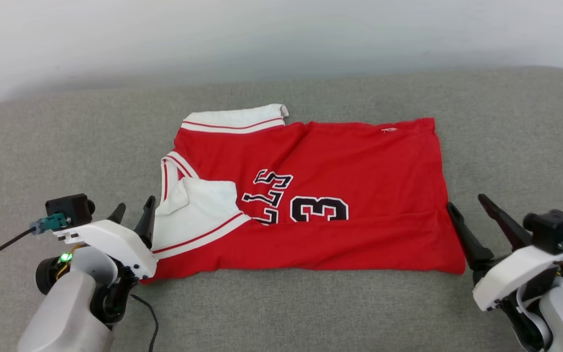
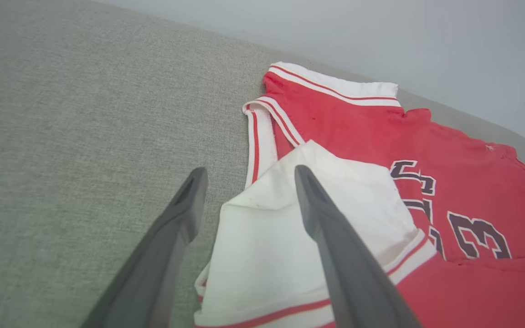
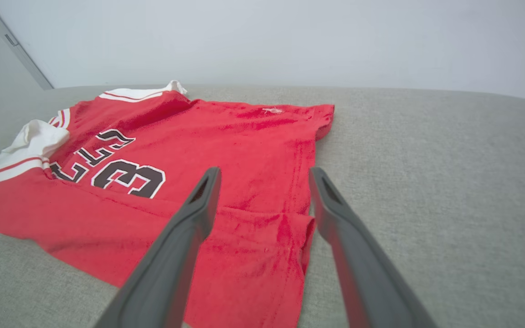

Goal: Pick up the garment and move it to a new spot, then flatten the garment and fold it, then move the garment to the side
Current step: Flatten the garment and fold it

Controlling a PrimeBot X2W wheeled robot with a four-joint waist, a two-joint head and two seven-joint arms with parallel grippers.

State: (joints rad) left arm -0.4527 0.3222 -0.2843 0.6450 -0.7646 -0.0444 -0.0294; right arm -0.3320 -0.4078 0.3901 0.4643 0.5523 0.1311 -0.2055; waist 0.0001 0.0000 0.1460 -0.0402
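Lying folded flat: red white-sleeved garment [image 1: 359, 166]; left pincer [image 1: 136, 202], right pincer [image 1: 465, 200] apart, empty.

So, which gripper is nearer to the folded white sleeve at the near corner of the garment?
Left. The left gripper stands right beside the white sleeve, at the left edge of the garment. The right gripper stands at the opposite edge, across the whole red body.

A wide grey woven fabric surface [image 1: 281, 313], padded, with rounded far corners, spreads across the foreground. Directly behind its far edge rises a plain pale grey-white wall [image 1: 281, 34] in soft, even light. Above the surface's far left end, a narrow grey strip [image 3: 29, 59] slants up the wall.
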